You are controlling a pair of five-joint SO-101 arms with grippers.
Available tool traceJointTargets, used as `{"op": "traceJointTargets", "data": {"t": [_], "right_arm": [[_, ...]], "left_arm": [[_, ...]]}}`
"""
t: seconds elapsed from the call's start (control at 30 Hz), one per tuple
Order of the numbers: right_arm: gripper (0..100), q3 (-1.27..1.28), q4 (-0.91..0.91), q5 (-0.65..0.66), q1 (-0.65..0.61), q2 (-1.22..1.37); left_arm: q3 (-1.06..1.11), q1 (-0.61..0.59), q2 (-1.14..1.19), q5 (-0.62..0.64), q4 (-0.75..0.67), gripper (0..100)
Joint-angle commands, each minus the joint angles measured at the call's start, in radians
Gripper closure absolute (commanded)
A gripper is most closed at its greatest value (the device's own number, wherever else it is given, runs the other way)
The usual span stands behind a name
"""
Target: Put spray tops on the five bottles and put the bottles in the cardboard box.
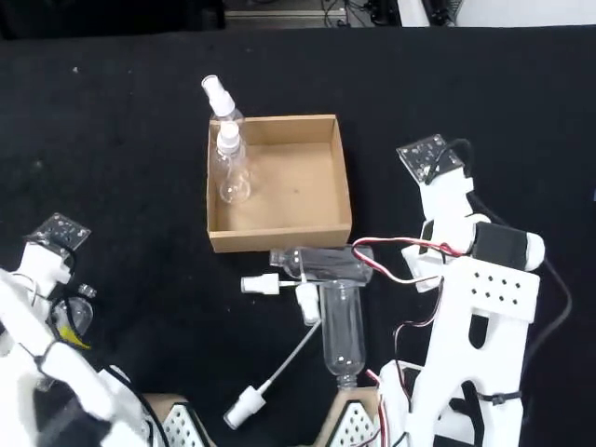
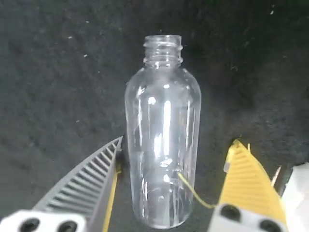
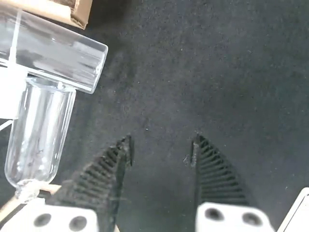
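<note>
Down at the lower left, the left gripper [image 2: 176, 141] is spread around an uncapped bottle [image 2: 161, 121], not clenched. The right gripper [image 3: 161, 145] hangs released over black cloth [image 3: 217, 72]. The cardboard box [image 1: 279, 237], upper centre, holds two sprayer-topped bottles [image 1: 233, 177]
</note>
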Motion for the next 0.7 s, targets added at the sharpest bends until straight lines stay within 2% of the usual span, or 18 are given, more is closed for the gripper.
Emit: {"op": "traceJointTargets", "data": {"t": [0.0, 0.2, 0.53, 0.67], "right_arm": [[82.5, -0.013, 0.006, -0.006, -0.015, -0.047], [82.5, -0.013, 0.006, -0.006, -0.015, -0.047], [82.5, -0.013, 0.006, -0.006, -0.015, -0.047], [82.5, -0.013, 0.006, -0.006, -0.015, -0.047]], "left_arm": [[-0.131, 0.013, 0.190, -0.012, -0.014, 69], [-0.255, 0.013, 0.367, -0.012, -0.011, 69], [-0.260, 0.059, 0.390, -0.012, -0.005, 69], [-0.229, 0.097, 0.397, 0.037, -0.011, 81]]}}
